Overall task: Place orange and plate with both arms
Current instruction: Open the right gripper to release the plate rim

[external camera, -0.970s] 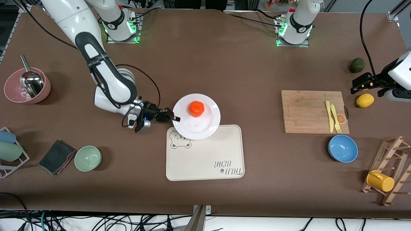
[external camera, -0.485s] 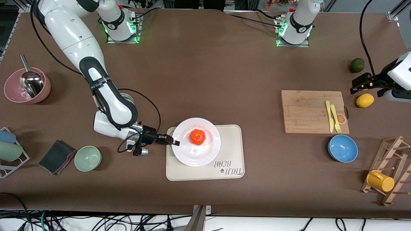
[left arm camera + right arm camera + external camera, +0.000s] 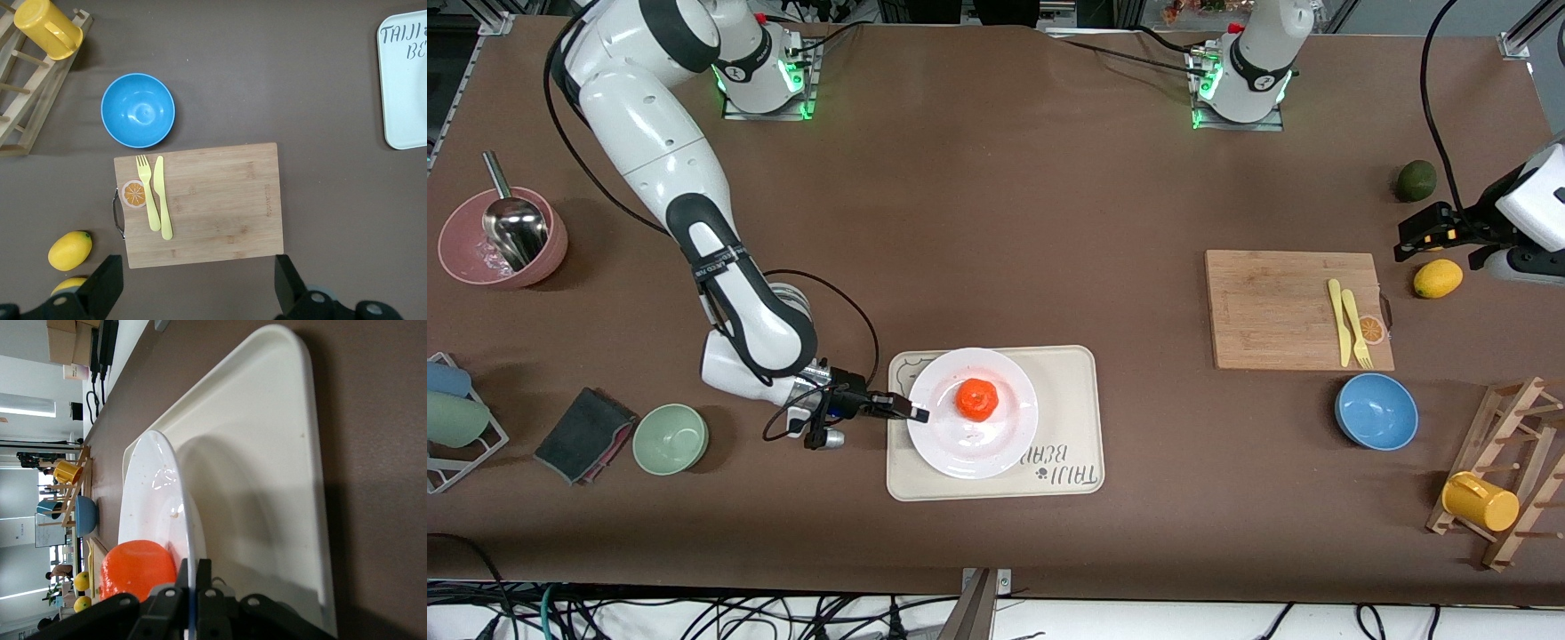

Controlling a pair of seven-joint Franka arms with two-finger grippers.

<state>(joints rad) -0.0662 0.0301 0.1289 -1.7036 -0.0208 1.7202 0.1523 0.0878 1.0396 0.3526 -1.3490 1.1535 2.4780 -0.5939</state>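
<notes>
One step seems left: the right gripper (image 3: 911, 414), low centre of the front view, pinches the round white plate (image 3: 972, 444) bearing the small red-orange orange (image 3: 975, 399), apparently just above the cream bear-print tray (image 3: 1063, 396); the left gripper (image 3: 1427, 233) waits open at right.

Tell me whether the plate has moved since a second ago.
Yes. The plate, gripped at its rim by the right gripper and carrying the orange, has come toward the front camera, from overlapping only the tray's bear-print corner to over its middle.
</notes>
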